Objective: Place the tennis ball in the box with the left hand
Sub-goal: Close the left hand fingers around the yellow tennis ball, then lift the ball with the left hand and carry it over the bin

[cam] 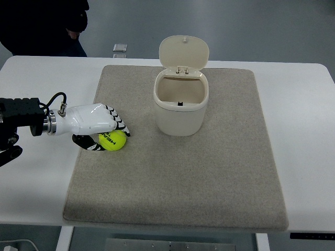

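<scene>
Yellow-green and fuzzy, the tennis ball [113,140] sits on the left part of a grey-beige felt mat [209,178] that covers most of a white tabletop [309,130]. The left hand [94,125] — white shell with black-patterned fingers — reaches in from the picture's left edge on a black forearm and lies over the ball. Its fingers [119,124] curl down across the top and far side of the ball, while the thumb [86,143] wraps beneath the near side, so the ball is pinched between them; whether the ball is lifted clear of the mat or touching it cannot be told from this steep view.

To the right of the hand, well apart from it, stands a cream plastic box [180,107] with rounded corners — upright on the mat, its hinged lid [183,51] flipped open and standing behind the mouth. The inside looks bare.

Beyond the far edge of the table a person in dark clothing [44,26] shows at the top left, and a small pale object [120,48] lies on the floor there.
</scene>
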You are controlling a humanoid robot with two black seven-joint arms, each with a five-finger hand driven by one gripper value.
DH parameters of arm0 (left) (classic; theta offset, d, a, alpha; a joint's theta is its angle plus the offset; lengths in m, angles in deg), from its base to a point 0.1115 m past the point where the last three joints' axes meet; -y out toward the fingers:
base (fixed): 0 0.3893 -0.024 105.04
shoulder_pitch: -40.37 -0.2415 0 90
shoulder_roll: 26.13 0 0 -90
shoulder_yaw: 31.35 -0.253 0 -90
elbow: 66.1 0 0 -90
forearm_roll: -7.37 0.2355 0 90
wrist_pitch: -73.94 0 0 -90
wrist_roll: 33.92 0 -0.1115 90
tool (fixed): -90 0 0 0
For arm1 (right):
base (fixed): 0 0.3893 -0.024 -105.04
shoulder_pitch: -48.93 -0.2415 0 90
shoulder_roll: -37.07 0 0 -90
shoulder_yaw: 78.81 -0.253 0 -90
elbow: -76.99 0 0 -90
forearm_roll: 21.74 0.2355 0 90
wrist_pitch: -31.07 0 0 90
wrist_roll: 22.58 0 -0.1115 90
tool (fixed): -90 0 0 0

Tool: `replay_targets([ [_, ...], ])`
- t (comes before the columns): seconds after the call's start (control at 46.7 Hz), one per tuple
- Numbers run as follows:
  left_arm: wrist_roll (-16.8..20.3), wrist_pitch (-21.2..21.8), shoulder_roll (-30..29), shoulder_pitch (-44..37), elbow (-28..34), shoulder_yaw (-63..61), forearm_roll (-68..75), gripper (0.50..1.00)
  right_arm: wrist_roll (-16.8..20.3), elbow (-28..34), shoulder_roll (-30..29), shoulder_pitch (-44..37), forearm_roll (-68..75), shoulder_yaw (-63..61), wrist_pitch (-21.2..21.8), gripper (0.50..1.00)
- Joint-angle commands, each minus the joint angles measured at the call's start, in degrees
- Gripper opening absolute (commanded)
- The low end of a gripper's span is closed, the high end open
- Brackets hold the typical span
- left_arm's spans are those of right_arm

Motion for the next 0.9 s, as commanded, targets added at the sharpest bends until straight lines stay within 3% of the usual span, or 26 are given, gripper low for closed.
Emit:
replay_targets([
  [0.0,0.0,0.0,0.0,0.0,0.0,0.0,0.4,0.701,0.0,0.0,0.0,0.0,0.0,0.0,0.0,0.938],
  [0.086,0.0,-0.1,0.0,0.0,0.0,0.0,0.6,0.649,0.0,0.0,0.0,0.0,0.0,0.0,0.0,0.938],
  [0.257,0.0,0.0,0.0,0.1,0.0,0.0,0.8,0.500,0.0,0.0,0.0,0.0,0.0,0.0,0.0,0.938],
  [0.449,0.0,0.8,-0.3,0.9,-0.3,0.8,0.6,0.500,0.0,0.0,0.0,0.0,0.0,0.0,0.0,0.938],
  [0.685,0.0,6.4,-0.8,3.2,-1.0,2.3,0.6,0.500,0.0,0.0,0.0,0.0,0.0,0.0,0.0,0.938],
  [0.877,0.0,6.7,-0.9,8.2,-1.8,2.6,0.6,0.500,0.0,0.0,0.0,0.0,0.0,-0.1,0.0,0.938],
])
